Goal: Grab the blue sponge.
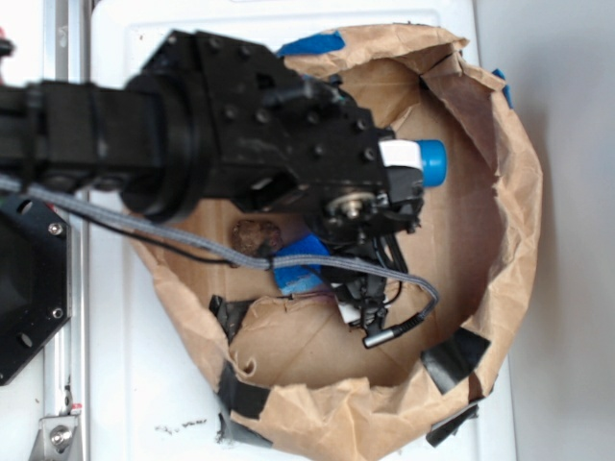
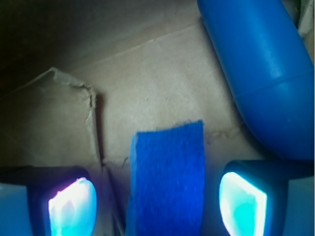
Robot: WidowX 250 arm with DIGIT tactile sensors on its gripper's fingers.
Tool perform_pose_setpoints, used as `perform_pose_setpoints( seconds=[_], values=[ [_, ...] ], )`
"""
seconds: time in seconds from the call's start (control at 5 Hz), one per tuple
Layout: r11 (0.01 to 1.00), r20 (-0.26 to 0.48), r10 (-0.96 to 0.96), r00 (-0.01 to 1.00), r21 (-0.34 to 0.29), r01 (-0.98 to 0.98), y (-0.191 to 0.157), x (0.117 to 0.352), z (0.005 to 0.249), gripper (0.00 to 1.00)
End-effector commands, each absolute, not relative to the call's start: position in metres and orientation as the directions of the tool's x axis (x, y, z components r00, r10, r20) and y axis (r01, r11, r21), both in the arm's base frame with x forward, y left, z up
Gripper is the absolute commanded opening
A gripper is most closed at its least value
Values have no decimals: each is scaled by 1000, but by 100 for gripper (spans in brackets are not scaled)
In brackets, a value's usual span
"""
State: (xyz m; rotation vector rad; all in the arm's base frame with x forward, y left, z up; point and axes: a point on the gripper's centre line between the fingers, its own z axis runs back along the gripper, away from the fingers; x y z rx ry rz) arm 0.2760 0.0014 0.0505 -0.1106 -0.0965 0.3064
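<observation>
Straddling the blue sponge (image 2: 166, 179) with our gripper (image 2: 157, 201), we keep the jaws apart on either side so they can close; the blue bottle (image 2: 268, 73) lies just beyond the sponge.

My arm (image 1: 192, 134) reaches into the brown paper bag (image 1: 500, 269); the blue sponge (image 1: 300, 264) lies under me beside a brown lump (image 1: 255, 233) near the bag's left wall.

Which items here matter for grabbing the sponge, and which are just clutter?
Job:
- blue sponge, lying between the open fingers
- gripper

Lying about:
- blue bottle, beside the sponge
- brown lump
- paper bag around it all
</observation>
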Motion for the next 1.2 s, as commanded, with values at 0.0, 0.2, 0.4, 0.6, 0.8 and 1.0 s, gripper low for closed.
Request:
perform_pose_setpoints(
  seconds=[0.0, 0.2, 0.4, 0.6, 0.8, 1.0],
  values=[
    [971, 131, 237, 963, -49, -233, -4, 287, 40, 100],
    [966, 137, 257, 957, -50, -252, -6, 285, 42, 0],
    [968, 143, 251, 957, -50, -247, -6, 284, 44, 0],
    [976, 95, 216, 972, -42, -213, -6, 284, 51, 0],
    [979, 79, 196, 977, -67, -191, -3, 285, 75, 0],
    [997, 78, 60, 995, -58, -56, -9, 281, 114, 0]
  ],
)
